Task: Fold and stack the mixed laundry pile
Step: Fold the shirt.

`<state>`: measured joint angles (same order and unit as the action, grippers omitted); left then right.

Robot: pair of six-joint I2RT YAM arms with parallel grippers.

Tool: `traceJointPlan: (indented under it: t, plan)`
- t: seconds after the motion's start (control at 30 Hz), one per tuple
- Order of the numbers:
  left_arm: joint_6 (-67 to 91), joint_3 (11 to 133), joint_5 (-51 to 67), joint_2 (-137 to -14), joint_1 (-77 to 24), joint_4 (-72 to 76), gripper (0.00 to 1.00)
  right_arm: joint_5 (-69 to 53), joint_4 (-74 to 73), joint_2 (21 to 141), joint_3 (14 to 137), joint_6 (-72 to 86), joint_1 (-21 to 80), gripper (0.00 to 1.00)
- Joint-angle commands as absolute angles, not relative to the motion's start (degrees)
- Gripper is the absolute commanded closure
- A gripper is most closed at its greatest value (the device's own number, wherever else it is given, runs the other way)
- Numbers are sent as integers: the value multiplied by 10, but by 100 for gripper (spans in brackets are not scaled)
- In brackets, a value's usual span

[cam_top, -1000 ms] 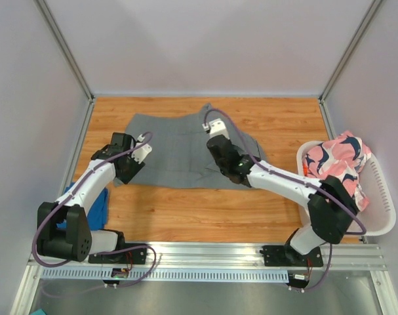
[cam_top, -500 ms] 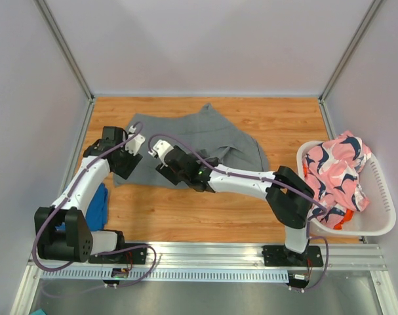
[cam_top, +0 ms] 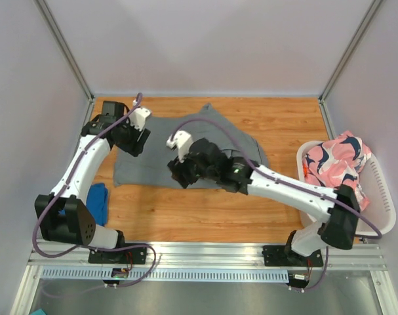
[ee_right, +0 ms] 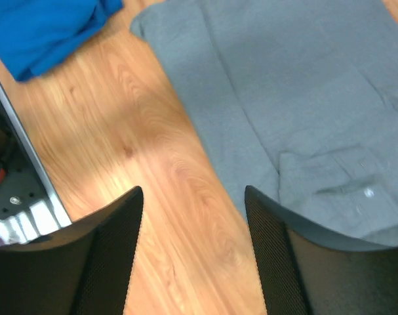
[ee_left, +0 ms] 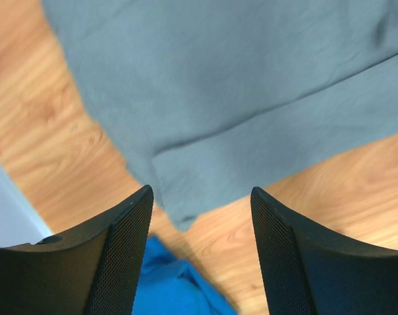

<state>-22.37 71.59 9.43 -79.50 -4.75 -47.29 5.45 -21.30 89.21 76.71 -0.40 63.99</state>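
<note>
Left gripper first: we see its jaws spread with nothing between them, up off the cloth over the left side of the grey garment. Right gripper is the same deal, jaws apart and holding nothing, hanging over the near edge of that grey piece around its middle.

From the right wrist view we can make out a small flap with a pale button on it, lying flat on the grey cloth. From the left wrist view we get the grey's near-left corner, where one layer lies over another.

Going outward, the grey garment lies spread out on the wooden table, mostly flat, with some bunching toward its right side behind the right arm. The blue garment sits folded at the near left, close to the grey corner but with a strip of wood between them. Over at the right edge, the pink patterned garment is heaped in the white basket, well apart from the rest.
</note>
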Motion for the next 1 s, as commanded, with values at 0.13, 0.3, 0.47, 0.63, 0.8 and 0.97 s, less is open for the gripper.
traceJointPlan:
  t: [0.13, 0.3, 0.47, 0.63, 0.8, 0.97]
  plan:
    - [-142, 876, 162, -901, -179, -523, 30, 55, -407, 773, 720, 300, 424, 63]
    - [-72, 952, 109, -983, -300, -492, 30, 148, -512, 763, 661, 375, 333, 60]
    - [-28, 1013, 67, -1087, -381, -487, 29, 143, -472, 757, 581, 381, 250, 51]
    - [10, 1058, 55, -1160, -416, -463, 27, 103, -391, 771, 516, 352, 220, 41]
    - [8, 1088, 36, -1203, -431, -460, 29, 105, -359, 805, 484, 349, 193, 39]
    - [1, 1087, 2, -1234, -452, -455, 32, 103, -321, 826, 455, 350, 171, 39]
